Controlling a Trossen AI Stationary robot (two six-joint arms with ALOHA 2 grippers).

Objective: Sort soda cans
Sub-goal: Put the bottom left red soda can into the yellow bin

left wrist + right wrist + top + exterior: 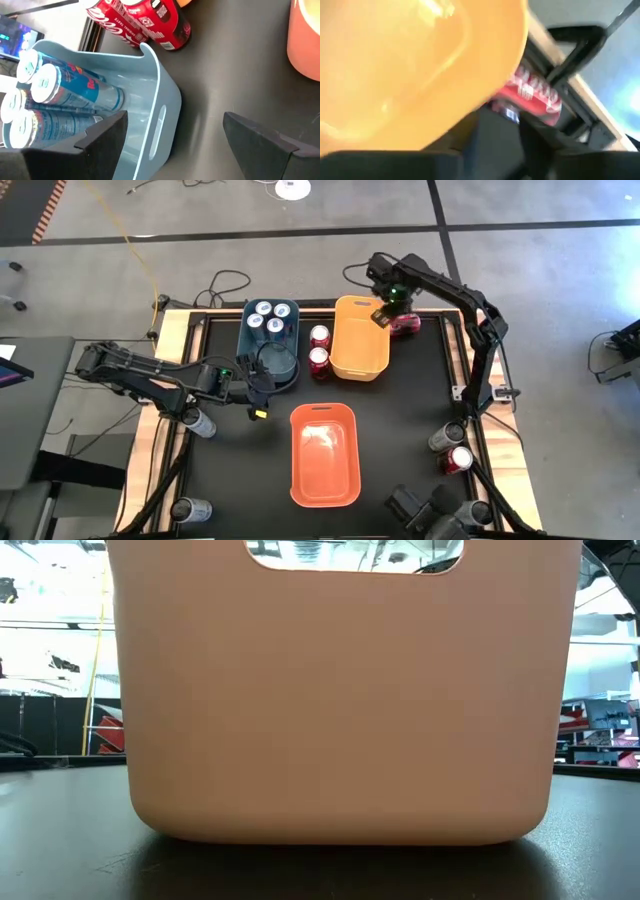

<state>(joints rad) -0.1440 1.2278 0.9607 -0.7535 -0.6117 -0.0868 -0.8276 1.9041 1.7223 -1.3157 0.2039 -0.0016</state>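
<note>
With four blue cans (270,318) standing in the blue bin (282,360), the left tool (257,392) hangs wide open and empty beside its near wall, while the right tool (383,317), grip unclear, reaches for the red can (405,326) beyond the yellow bin (360,352), probably next.

The left pincer (262,385) hung with fingers spread wide; the right pincer (385,317) reached forward, arm bent.

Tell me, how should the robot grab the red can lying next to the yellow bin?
Probably across its round middle, coming from above. The red can lies on its side beside the yellow bin, so its curved wall faces up. The right end effector hangs near it.
</note>
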